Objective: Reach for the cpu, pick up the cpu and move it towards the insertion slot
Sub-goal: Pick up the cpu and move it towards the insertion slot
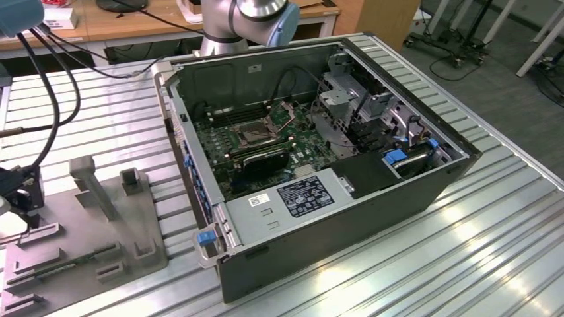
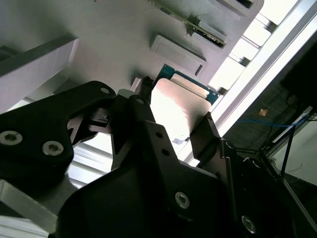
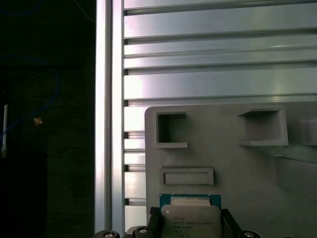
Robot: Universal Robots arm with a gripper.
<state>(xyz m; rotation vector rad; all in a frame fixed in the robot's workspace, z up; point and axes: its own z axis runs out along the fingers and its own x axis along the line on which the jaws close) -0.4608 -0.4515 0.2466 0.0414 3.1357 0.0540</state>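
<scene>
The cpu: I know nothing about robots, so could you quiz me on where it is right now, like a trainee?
1. True or false: the cpu sits in the insertion slot inside the computer case.
2. In both wrist views, what flanks the cpu? A) two fingers of the tool B) two cables C) two memory sticks.
3. Fill in: in the first wrist view, the surface around the cpu is a grey ____ with rectangular recesses.
Key: 1 false; 2 A; 3 tray.
</scene>
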